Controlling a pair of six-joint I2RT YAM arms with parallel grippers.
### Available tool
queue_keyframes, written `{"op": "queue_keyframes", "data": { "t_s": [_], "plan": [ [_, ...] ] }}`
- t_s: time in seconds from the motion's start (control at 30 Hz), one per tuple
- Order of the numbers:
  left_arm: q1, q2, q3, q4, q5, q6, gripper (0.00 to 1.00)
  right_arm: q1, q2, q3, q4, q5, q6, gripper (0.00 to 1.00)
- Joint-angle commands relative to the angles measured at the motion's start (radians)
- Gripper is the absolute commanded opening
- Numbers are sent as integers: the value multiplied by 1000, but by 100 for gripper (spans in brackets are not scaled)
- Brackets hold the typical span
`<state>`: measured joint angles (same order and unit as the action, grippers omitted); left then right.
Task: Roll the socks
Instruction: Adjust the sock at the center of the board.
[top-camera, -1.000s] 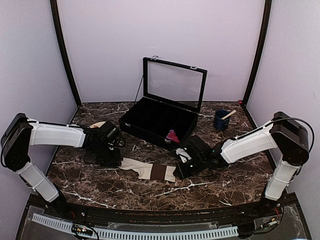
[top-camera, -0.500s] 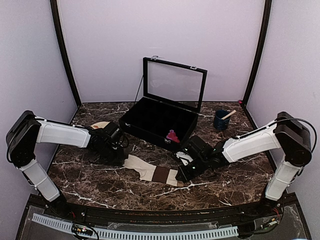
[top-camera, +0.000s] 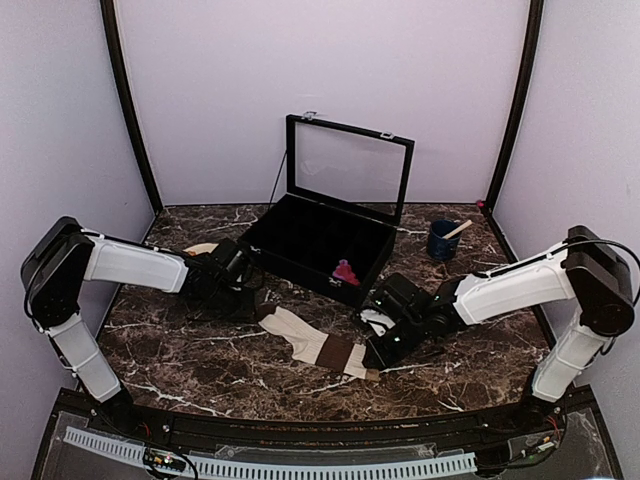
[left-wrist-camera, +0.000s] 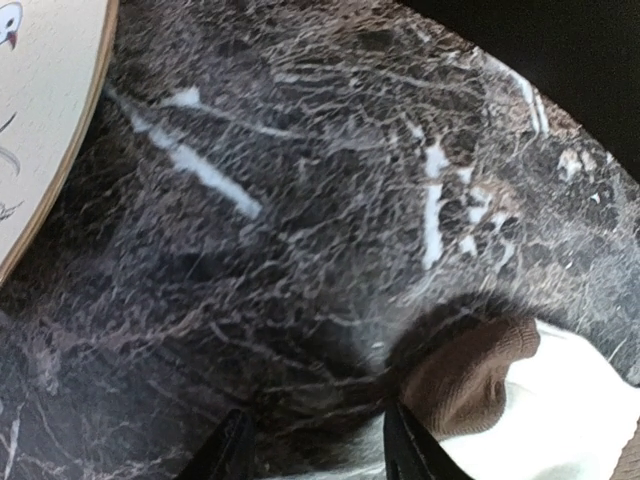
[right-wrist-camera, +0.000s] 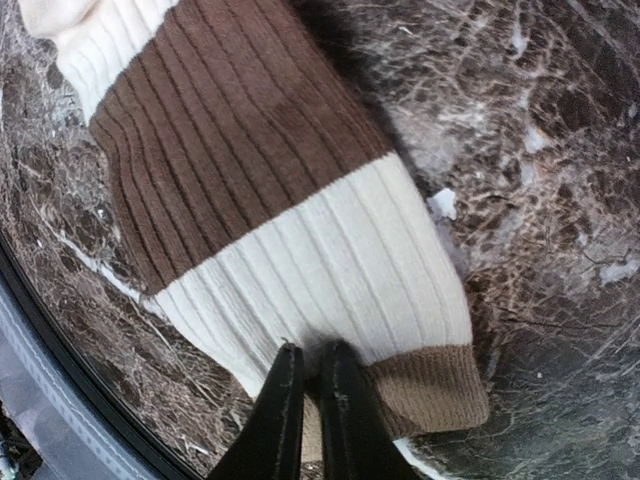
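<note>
The cream-beige ribbed sock with dark brown bands (top-camera: 318, 345) lies flat on the dark marble bench (top-camera: 190, 365), stretched between the two arms. The right tool (right-wrist-camera: 308, 385) has its fingers pressed almost together, nipping the cream ribbing just beside the brown cuff. The left tool (left-wrist-camera: 318, 452) stands spread, with the sock's brown toe just beside one finger and a round beige plate (left-wrist-camera: 40, 120) nearby. The magenta-pink sock (top-camera: 345, 272) sits inside the open black case (top-camera: 300, 235).
</note>
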<state>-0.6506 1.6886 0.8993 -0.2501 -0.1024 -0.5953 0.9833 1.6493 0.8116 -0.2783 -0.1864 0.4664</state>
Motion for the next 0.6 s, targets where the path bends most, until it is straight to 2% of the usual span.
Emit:
{"op": "queue_keyframes", "data": {
  "t_s": [0.0, 0.23, 0.57],
  "plan": [
    [6, 12, 15, 35, 8, 19, 49, 6, 26, -34, -294, 95, -14, 12],
    [6, -66, 21, 43, -13, 18, 52, 5, -37, 29, -309, 144, -13, 24],
    [6, -185, 13, 23, -25, 33, 55, 7, -92, 77, -220, 133, 22, 36]
  ]
}}
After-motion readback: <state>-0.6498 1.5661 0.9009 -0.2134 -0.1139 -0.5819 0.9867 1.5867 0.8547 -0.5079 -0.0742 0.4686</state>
